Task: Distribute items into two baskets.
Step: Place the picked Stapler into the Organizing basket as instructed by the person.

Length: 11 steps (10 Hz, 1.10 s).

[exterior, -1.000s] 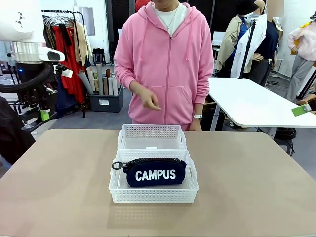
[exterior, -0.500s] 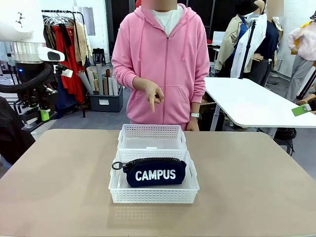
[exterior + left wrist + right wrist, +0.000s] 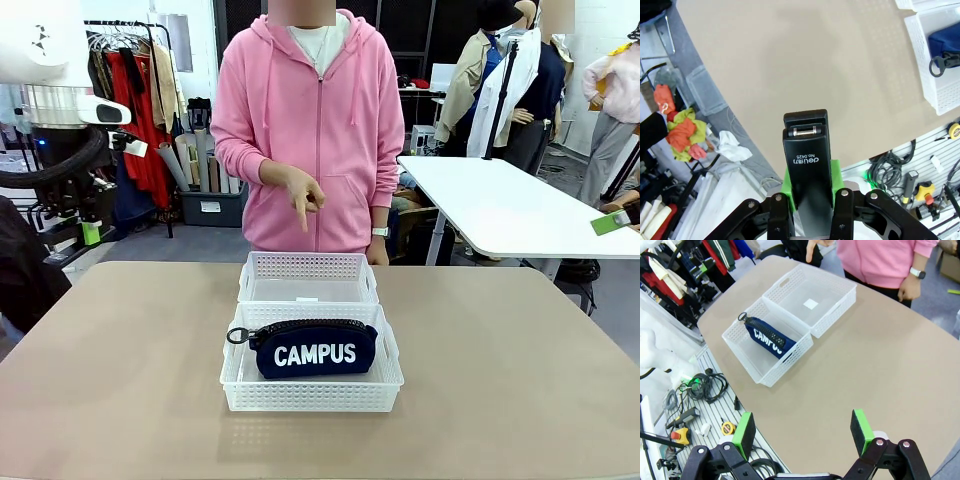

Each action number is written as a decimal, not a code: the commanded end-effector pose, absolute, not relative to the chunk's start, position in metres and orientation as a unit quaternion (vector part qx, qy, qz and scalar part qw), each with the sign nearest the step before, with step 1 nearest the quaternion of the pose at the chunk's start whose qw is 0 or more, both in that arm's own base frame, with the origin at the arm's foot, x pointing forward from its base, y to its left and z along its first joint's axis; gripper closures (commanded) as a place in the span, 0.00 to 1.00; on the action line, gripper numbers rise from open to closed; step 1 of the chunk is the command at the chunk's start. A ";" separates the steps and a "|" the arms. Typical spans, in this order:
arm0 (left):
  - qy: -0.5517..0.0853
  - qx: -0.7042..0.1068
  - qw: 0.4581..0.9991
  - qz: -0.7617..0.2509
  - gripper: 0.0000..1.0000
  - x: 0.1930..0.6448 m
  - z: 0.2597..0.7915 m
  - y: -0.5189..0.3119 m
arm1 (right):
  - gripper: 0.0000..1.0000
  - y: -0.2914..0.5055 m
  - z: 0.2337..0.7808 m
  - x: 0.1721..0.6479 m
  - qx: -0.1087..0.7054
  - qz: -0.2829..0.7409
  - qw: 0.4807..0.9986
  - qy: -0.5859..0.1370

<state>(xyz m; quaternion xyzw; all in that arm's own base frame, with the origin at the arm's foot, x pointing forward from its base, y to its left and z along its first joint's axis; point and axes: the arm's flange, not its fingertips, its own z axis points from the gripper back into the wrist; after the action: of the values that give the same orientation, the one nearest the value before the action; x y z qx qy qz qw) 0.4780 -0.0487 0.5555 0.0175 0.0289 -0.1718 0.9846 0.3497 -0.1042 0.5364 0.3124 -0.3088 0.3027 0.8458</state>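
Left jaws clamp the stapler above the table.

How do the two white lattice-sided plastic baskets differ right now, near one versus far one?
The near white lattice-sided plastic basket holds the navy fabric zip pouch lettered "CAMPUS"; the far white lattice-sided plastic basket holds no item, with a small white label on its floor. The near basket sits on the robot's side of the tan table, the far one closer to the person. Both share shape, colour and flared rims, and they stand end to end.

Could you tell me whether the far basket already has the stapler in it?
No, the far basket holds no stapler; the black stapler sits clamped in the left hand.
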 end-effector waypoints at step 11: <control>0.038 0.029 0.957 -0.286 1.00 0.529 0.573 -0.073 | 0.00 -0.103 0.537 0.349 0.317 0.306 0.841 -0.314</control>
<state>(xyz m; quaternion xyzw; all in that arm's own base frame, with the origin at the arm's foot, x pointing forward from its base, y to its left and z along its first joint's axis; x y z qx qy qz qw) 0.5193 -0.0718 0.5665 0.0206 0.0251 -0.2585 0.9655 0.3496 -0.1043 0.5365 0.3124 -0.3089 0.3027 0.8458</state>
